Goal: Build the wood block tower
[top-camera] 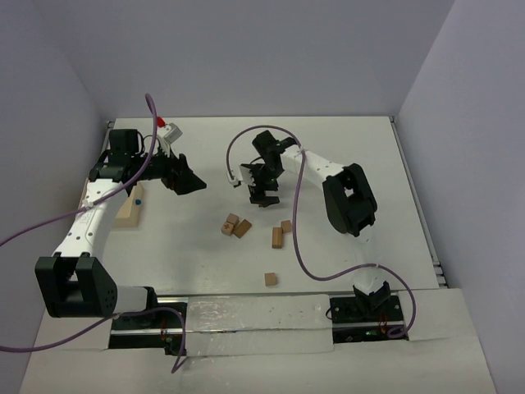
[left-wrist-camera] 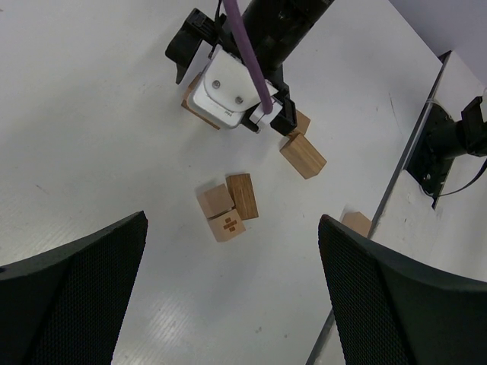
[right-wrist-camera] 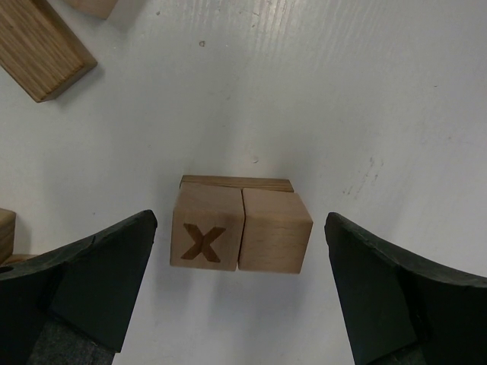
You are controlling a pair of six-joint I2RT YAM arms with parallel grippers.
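Right wrist view: a light-tan wooden cube (right-wrist-camera: 204, 236) shows a bold dark-brown X on the face turned to the camera, clear and upright. Left wrist view: a second small tan wooden cube (left-wrist-camera: 227, 223) carries a dark-brown sign on its top face. It is a short bar with a mark above and below, tilted, reading like a division sign. From the top external camera, any marks on the scattered wooden blocks (top-camera: 278, 237) are too small to read.

The white table (top-camera: 344, 148) is viewed whole from high above its near edge. The left wrist view is aimed rightward and down, sharing a pair of light-tan wooden blocks (left-wrist-camera: 228, 209) with it. The right wrist view is held close, straight above an X-marked tan wooden cube (right-wrist-camera: 207, 226).
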